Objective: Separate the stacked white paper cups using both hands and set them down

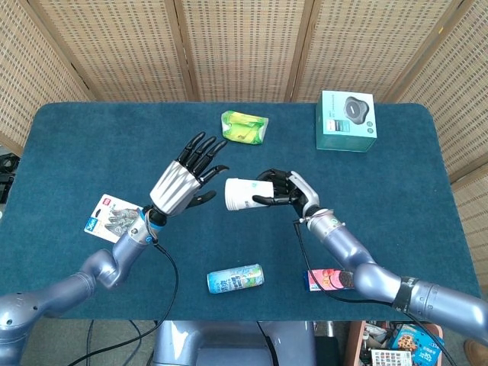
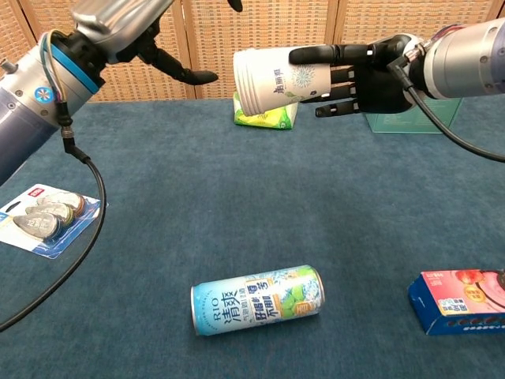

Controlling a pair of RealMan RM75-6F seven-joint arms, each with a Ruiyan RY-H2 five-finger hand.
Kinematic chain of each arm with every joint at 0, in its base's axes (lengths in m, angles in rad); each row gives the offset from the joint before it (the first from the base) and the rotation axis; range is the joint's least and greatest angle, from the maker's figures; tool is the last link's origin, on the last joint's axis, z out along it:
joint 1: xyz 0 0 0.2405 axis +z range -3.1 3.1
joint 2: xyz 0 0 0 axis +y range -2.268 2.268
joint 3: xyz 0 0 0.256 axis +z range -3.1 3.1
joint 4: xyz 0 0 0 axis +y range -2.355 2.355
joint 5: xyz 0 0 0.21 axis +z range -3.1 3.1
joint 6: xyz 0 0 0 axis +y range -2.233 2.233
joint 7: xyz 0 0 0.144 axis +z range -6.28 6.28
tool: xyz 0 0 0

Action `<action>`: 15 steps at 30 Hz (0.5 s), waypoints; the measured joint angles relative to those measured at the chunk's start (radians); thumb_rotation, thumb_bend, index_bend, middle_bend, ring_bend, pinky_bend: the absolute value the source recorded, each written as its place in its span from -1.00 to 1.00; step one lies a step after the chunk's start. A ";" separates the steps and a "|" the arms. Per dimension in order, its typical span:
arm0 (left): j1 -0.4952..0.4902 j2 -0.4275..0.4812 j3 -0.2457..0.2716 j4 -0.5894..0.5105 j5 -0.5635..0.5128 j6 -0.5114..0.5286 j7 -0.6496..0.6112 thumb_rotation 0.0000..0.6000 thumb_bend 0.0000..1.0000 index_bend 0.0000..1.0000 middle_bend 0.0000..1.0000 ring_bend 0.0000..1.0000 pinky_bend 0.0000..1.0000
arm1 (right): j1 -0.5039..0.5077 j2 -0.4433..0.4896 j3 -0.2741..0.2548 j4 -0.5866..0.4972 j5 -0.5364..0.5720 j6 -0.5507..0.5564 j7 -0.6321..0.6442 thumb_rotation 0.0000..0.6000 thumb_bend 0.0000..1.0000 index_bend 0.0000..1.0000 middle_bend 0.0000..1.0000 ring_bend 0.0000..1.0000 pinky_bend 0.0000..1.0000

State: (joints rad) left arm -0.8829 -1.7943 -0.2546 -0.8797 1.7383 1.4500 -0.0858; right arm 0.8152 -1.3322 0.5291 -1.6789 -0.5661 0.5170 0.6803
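Note:
A stack of white paper cups (image 1: 245,194) (image 2: 276,80) lies on its side in the air above the middle of the blue table, rims pointing to the left. My right hand (image 1: 291,192) (image 2: 364,69) holds it by the base end, dark fingers wrapped around it. My left hand (image 1: 185,177) (image 2: 130,24) hovers just left of the cups' rims, fingers spread and holding nothing; a small gap separates its thumb from the stack.
On the table lie a RIO drink can (image 1: 235,277) (image 2: 257,300) at the front, a blue snack box (image 1: 339,279) (image 2: 460,302) front right, a blister pack (image 1: 111,219) (image 2: 45,218) left, a green packet (image 1: 245,126) (image 2: 266,110) and a teal box (image 1: 347,120) at the back.

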 measured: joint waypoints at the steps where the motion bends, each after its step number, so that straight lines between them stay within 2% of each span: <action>1: -0.006 -0.009 0.001 0.010 -0.002 0.001 -0.002 1.00 -0.64 -0.21 -1.00 -1.00 -1.00 | -0.002 0.001 0.002 -0.002 -0.002 -0.002 0.001 1.00 0.00 0.17 0.22 0.03 0.27; 5: -0.031 -0.041 0.008 0.038 -0.005 0.003 -0.006 1.00 -0.64 -0.12 -1.00 -1.00 -1.00 | -0.006 0.003 0.004 -0.005 -0.007 -0.004 0.001 1.00 0.01 0.17 0.22 0.03 0.27; 15: -0.071 -0.090 0.007 0.091 -0.012 0.043 -0.003 1.00 -0.60 -0.06 -1.00 -1.00 -1.00 | -0.014 0.011 0.000 -0.004 -0.016 -0.014 -0.006 1.00 0.06 0.17 0.22 0.03 0.27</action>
State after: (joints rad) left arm -0.9534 -1.8843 -0.2474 -0.7884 1.7264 1.4926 -0.0892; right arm 0.8011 -1.3209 0.5292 -1.6827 -0.5818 0.5029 0.6747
